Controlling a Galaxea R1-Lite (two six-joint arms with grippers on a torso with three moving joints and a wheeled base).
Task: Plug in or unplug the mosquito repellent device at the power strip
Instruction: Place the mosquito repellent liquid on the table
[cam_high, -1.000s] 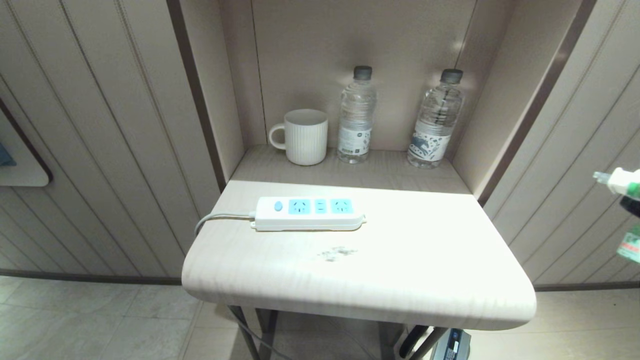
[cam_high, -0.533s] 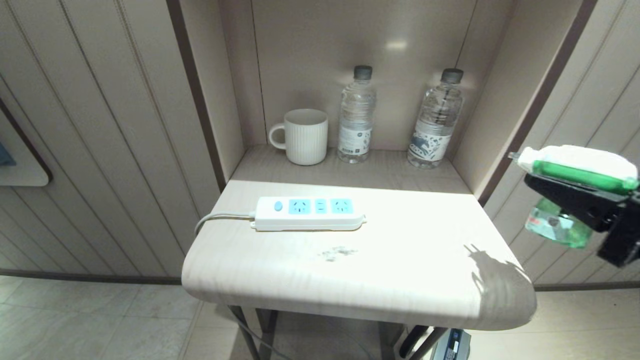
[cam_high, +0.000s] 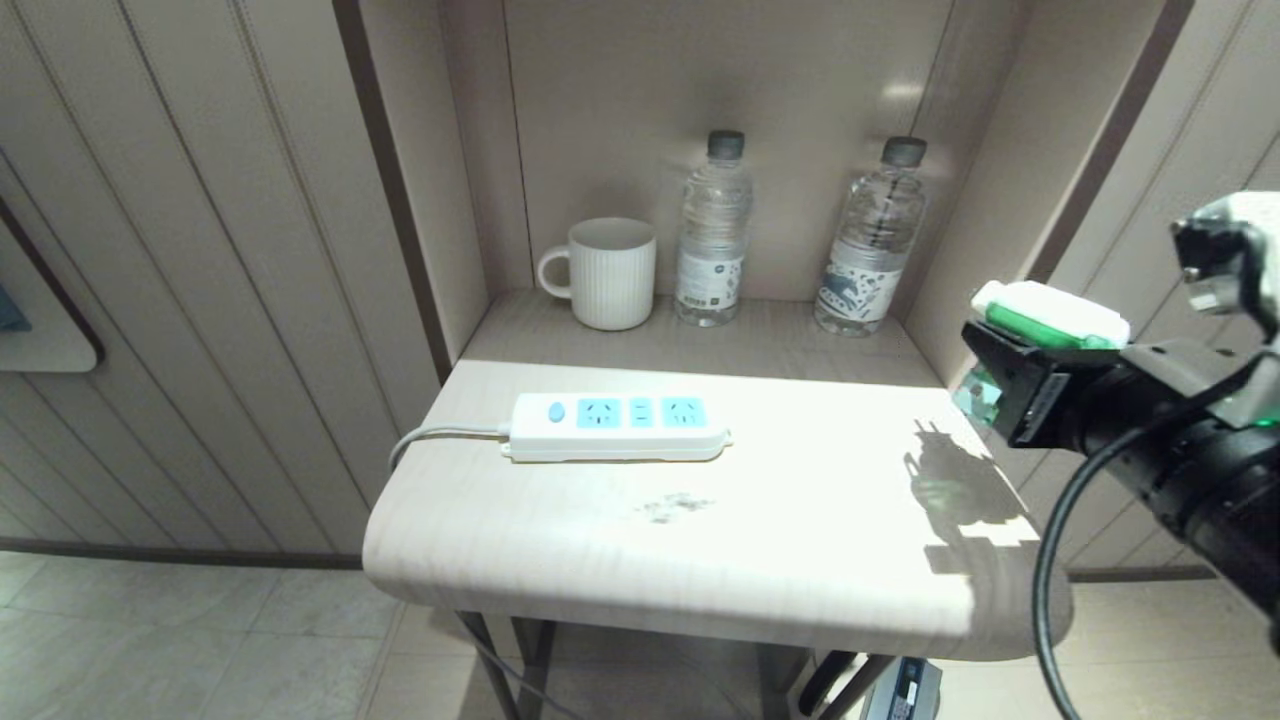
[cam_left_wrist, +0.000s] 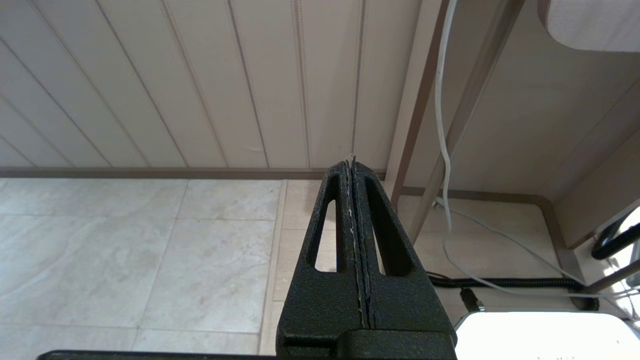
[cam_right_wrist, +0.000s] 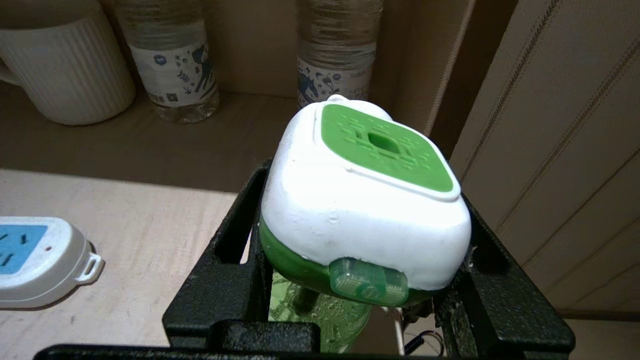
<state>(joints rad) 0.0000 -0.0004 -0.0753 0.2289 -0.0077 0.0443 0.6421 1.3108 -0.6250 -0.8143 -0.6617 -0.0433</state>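
Since the earlier frames the right gripper (cam_high: 1000, 385) has swung in from the right edge of the head view and now hangs off the table's (cam_high: 700, 540) right rim, carrying the device (cam_high: 1050, 318). Its fingers (cam_right_wrist: 240, 250) clamp the white-and-green head from both sides, with the green bottle hanging beneath; the wrist view shows the head seated squarely between them. Plugging in appears to be the step in hand, at the carry stage: the strip (cam_high: 615, 428) lies flat, well apart, at about nine o'clock from the gripper, with all three blue socket faces bare and its cord (cam_high: 430, 440) trailing off the left edge. Next, the move calls for travel toward nine o'clock across the table, then setting the device down on the table's right part and opening the gripper. A mug (cam_high: 605, 272) and two bottles (cam_high: 712, 235) stand in the alcove at twelve o'clock from the strip, clear of that path. Below table height, the left gripper (cam_left_wrist: 352, 170) stays parked, fingers pressed together and empty.
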